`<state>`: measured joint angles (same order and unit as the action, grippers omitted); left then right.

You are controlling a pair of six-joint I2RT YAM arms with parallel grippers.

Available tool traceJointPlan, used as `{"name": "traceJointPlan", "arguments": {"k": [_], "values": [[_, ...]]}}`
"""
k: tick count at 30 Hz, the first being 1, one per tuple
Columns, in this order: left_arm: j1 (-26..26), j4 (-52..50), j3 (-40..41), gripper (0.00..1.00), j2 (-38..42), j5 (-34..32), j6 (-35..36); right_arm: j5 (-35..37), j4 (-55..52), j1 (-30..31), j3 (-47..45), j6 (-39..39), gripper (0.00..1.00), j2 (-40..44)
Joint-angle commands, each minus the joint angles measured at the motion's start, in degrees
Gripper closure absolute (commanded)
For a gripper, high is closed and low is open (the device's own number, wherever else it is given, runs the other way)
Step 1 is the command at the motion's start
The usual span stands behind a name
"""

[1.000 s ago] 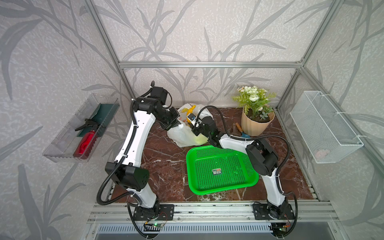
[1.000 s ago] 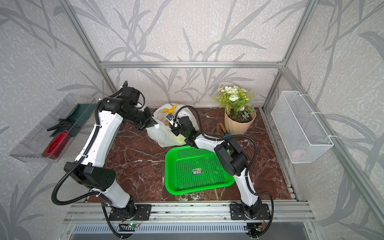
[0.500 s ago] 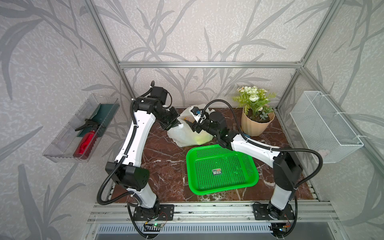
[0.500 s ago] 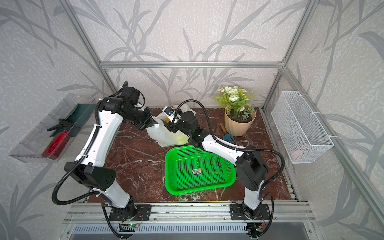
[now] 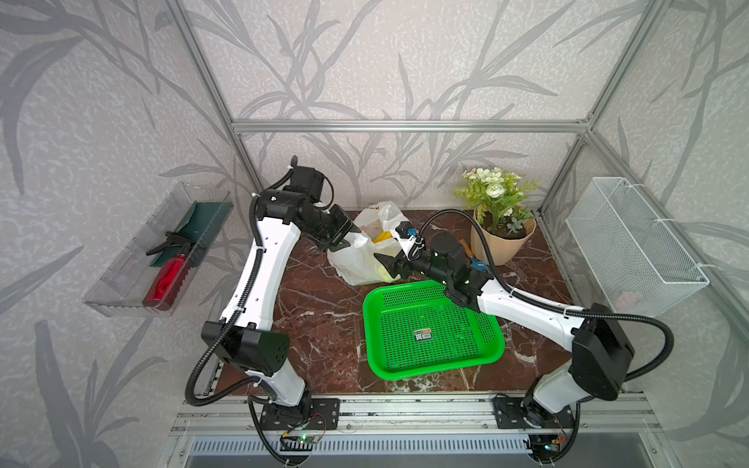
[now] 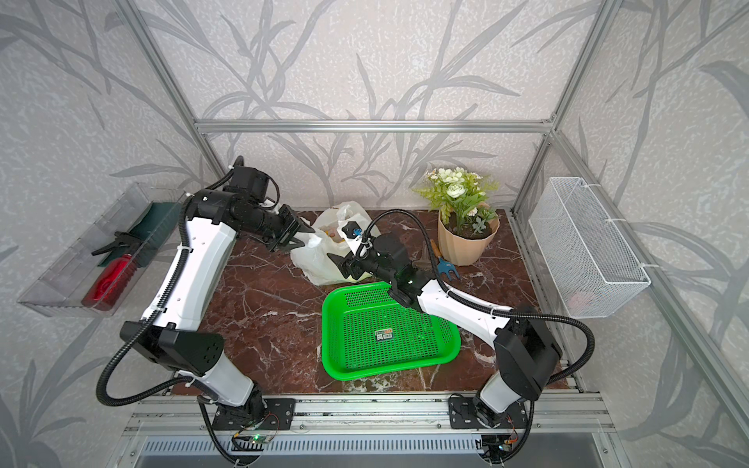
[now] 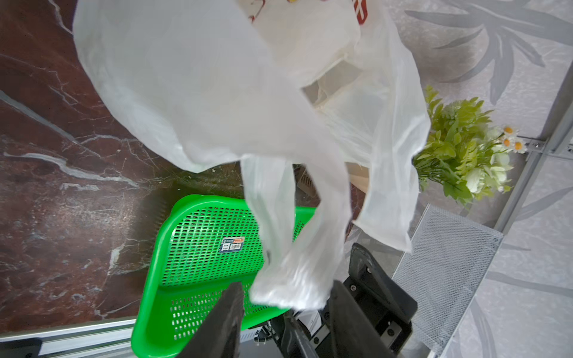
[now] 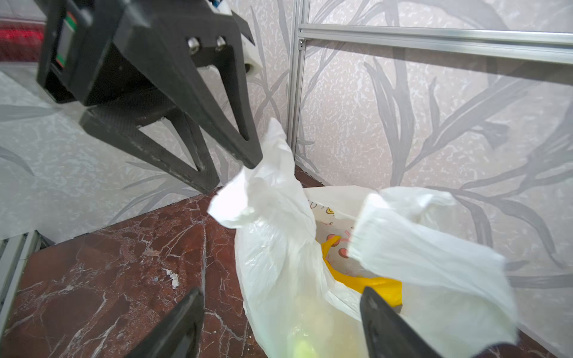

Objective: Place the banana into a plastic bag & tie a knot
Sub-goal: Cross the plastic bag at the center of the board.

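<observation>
1. In a top view the left gripper (image 5: 350,235) and right gripper (image 5: 385,263) are flanking the bag (image 5: 356,259), which is sitting between the two sets of jaws. The banana (image 5: 381,238) is showing yellow in the bag's mouth, just past the right jaws. The basket (image 5: 371,324) is lying behind those jaws, under the right wrist.
2. In a top view the left gripper (image 6: 304,237) is pointing at the bag (image 6: 316,259) from one side and the right gripper (image 6: 338,265) from the other, both close to the film.
3. In the left wrist view the left gripper (image 7: 285,297) is holding its jaws apart. One handle (image 7: 294,248) is hanging between them, blurred and clamped by neither finger. The basket (image 7: 201,235) is lying ahead of the jaws.
4. In the right wrist view the right gripper (image 8: 280,294) is spreading its jaws wide and gripping nothing, and the bag's mouth is gaping between and ahead of them. The banana (image 8: 356,279) is resting inside, just within one finger. One handle (image 8: 257,192) is standing up at the tips of the left gripper (image 8: 231,175). The other is flopping over ahead of the right jaws. No knot is showing.
5. The step in hand is probably taking one handle per gripper for tying.
   - Each handle should be sitting deep between the fingers before they close, because thin film is likely to slip off the tips.
   - Gripping below the handle ends should leave tails long enough to cross.
   - Pulling gently and upward should keep the banana from tipping out of the open mouth.
</observation>
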<state>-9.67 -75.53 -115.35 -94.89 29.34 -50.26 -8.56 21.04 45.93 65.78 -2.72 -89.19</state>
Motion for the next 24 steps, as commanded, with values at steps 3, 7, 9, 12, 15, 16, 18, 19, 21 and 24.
{"name": "traceJointPlan", "arguments": {"k": [3,7,9,12,15,16,18,19,21,24], "values": [[-2.71,-9.56,-6.94,0.41,2.78,-10.68,12.92,1.71,-4.67,0.21,-0.43,3.99,0.22,7.47],[-12.12,-7.46,-6.09,0.35,6.0,-28.59,28.11,3.38,-9.76,0.12,-2.02,7.6,0.22,12.27],[-16.54,2.37,1.5,0.33,10.28,-32.85,35.83,4.54,-12.61,0.04,-3.03,9.04,0.23,14.83],[-20.72,23.67,15.87,0.23,17.38,-39.67,46.64,5.96,-16.61,-0.52,-3.71,10.59,0.23,17.62],[-20.92,38.16,25.06,0.12,19.38,-44.1,54.98,6.92,-19.78,-1.82,-3.86,11.91,0.24,19.4],[-20.57,39.19,25.02,0.11,18.19,-45.66,57.62,6.63,-20.4,-2.56,-3.78,12.47,0.24,19.72],[-18.13,37.42,21.75,0.1,13.78,-45.04,59.82,6.01,-22.15,-3.91,-3.27,13.67,0.24,20.15],[-17.31,36.74,20.03,0.1,12.12,-43.97,60.24,5.4,-22.98,-4.39,-2.85,14.12,0.24,20.15],[-16.72,37.01,18.39,0.1,9.48,-41.3,63.0,4.87,-24.72,-5.1,-1.78,14.99,0.24,20.02],[-15.59,31.97,13.69,0.1,4.31,-37.48,64.2,4.53,-27.16,-6.1,0.0,17.39,0.24,19.54]]}}
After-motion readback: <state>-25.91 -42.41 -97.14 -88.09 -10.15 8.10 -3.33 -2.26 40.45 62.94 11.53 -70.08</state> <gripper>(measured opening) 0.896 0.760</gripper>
